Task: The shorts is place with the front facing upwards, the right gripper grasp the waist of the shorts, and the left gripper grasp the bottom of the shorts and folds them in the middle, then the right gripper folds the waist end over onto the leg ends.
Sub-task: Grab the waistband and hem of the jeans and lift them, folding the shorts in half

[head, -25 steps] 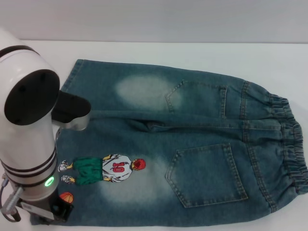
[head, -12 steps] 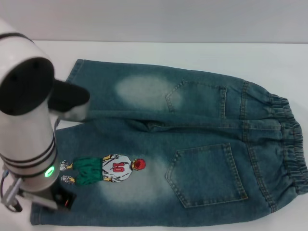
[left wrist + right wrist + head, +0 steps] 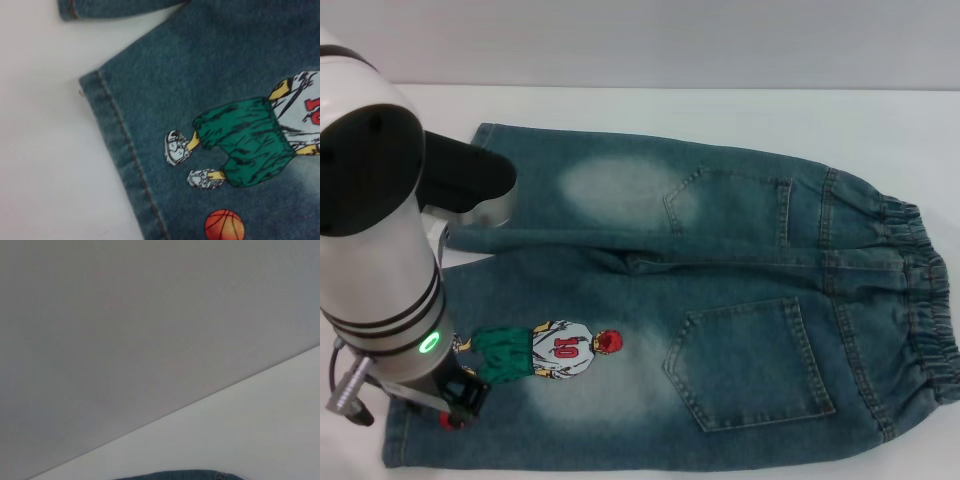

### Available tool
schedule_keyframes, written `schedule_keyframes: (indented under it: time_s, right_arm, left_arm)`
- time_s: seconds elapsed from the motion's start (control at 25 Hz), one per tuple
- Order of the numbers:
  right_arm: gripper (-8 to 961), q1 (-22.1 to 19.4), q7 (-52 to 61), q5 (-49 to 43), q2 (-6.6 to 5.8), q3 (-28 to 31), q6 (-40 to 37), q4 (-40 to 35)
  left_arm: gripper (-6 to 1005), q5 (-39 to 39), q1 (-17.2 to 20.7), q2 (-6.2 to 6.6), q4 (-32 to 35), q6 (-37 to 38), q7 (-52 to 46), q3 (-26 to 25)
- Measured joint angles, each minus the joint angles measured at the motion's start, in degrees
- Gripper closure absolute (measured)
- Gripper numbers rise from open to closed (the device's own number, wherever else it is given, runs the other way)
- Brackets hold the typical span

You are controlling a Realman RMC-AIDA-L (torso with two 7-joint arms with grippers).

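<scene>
Shorts (image 3: 720, 310) lie flat on the white table (image 3: 880, 120), waist (image 3: 925, 300) farthest from the left gripper (image 3: 460, 400). Left gripper sits over the printed leg's hem (image 3: 120, 155); finger state cannot be told.

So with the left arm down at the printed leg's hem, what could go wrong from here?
1. The left gripper sits near the hem, by the cartoon basketball; shutting there may bunch cloth instead of catching the edge.
2. The two legs lie apart, with the far leg beyond the arm, so a pinch here may lift one leg only.
3. The right gripper is out of view, and the waist lies unheld, so pulling could drag the shorts.
</scene>
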Motion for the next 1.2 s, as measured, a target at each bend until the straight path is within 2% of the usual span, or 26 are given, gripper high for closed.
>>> schedule_keyframes:
  time_s: [0.08, 0.28, 0.76, 1.2]
  right_arm:
    - [202, 0.0, 0.0, 0.0, 0.00, 0.0, 0.0, 0.0]
    - [202, 0.2, -0.1, 0.0, 0.00, 0.0, 0.0, -0.1]
    - [203, 0.9, -0.3, 0.0, 0.00, 0.0, 0.1, -1.1]
    - [202, 0.9, -0.3, 0.0, 0.00, 0.1, 0.2, -1.1]
  left_arm:
    - [674, 0.2, 0.2, 0.03, -0.1, -0.2, -0.1, 0.2]
    - [469, 0.4, 0.6, 0.05, -0.1, -1.8, -0.5, 0.5]
    - [225, 0.4, 2.3, 0.07, -2.9, 0.3, -0.2, 0.6]
    - [224, 0.1, 2.1, 0.06, -4.4, 1.0, -0.1, 0.5]
